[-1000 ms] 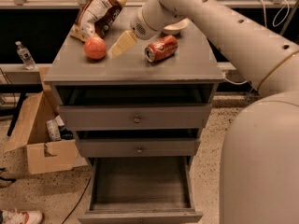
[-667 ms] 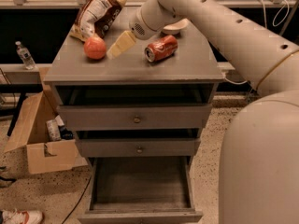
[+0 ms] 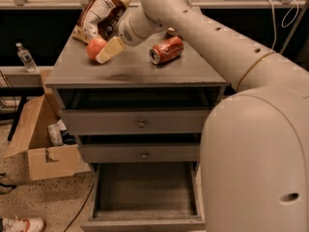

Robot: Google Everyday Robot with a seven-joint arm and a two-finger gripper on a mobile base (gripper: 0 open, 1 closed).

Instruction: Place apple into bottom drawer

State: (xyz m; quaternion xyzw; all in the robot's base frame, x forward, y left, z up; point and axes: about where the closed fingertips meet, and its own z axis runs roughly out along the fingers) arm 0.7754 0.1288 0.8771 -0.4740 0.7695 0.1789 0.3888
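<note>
The apple (image 3: 95, 48) sits on the cabinet top (image 3: 135, 72), toward its left side. It lies just in front of the crumpled chip bag (image 3: 101, 12) and well to the left of the red soda can (image 3: 166, 50), which lies on its side. The gripper (image 3: 109, 51) is directly at the apple's right, its pale cream tip slanting down-left and lying against the fruit's right flank. The far side of the apple is hidden, so I cannot tell whether the gripper is spread or closed on it.

The apple is small, round and smooth, orange-red, with a lighter sheen on its upper face. It rests on the grey wood and is not lifted.

The arm (image 3: 217, 37) reaches in from the right over the can, and the robot's large cream body (image 3: 256, 163) fills the lower right. Under the cabinet top come two shallow drawers with round knobs — the upper drawer (image 3: 141, 123) and the middle drawer (image 3: 144, 154). Below them the bottom drawer (image 3: 145, 190) is pulled out, showing its plain grey floor. On the floor to the left stands an open cardboard box (image 3: 41, 151); farther back, on a raised ledge, is a water bottle (image 3: 25, 57).

A second ago a clear gap lay between the gripper's tip and the apple — now the tip has slid left and closed that gap. The apple, the can and the open drawer are where they were.
</note>
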